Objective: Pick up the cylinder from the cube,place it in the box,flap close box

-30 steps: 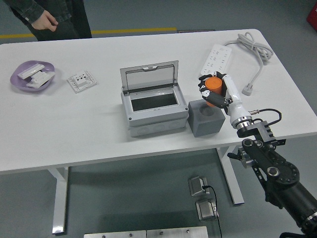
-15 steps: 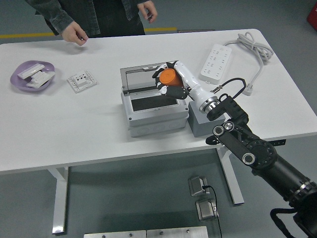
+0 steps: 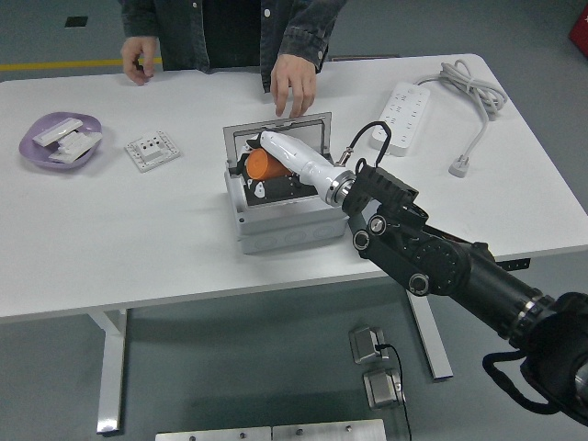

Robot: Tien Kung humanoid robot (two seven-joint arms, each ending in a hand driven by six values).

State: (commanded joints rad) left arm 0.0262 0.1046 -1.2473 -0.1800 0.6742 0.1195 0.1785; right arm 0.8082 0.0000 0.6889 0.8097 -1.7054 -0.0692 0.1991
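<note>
The orange cylinder (image 3: pixel 259 163) is in my right hand (image 3: pixel 268 176), low over the opening of the grey box (image 3: pixel 285 225). My fingers are curled around it, and the hand's white back covers its right side. The box's clear lid (image 3: pixel 308 130) stands upright behind the opening. My black right forearm (image 3: pixel 413 248) crosses the spot to the right of the box and hides the cube. A person at the far side rests one hand (image 3: pixel 294 84) on the table just behind the lid. The person's other hand (image 3: pixel 138 57) is at the far left edge.
A purple bowl (image 3: pixel 60 140) with white parts and a white socket plate (image 3: pixel 152 150) lie at the left. A white power strip (image 3: pixel 404 108) with its coiled cable (image 3: pixel 473 84) and plug (image 3: pixel 459 167) lies at the back right.
My right hand carried the cylinder leftward from above the cube, past the lid, and down over the box opening. The person moved right and put a hand down behind the lid.
</note>
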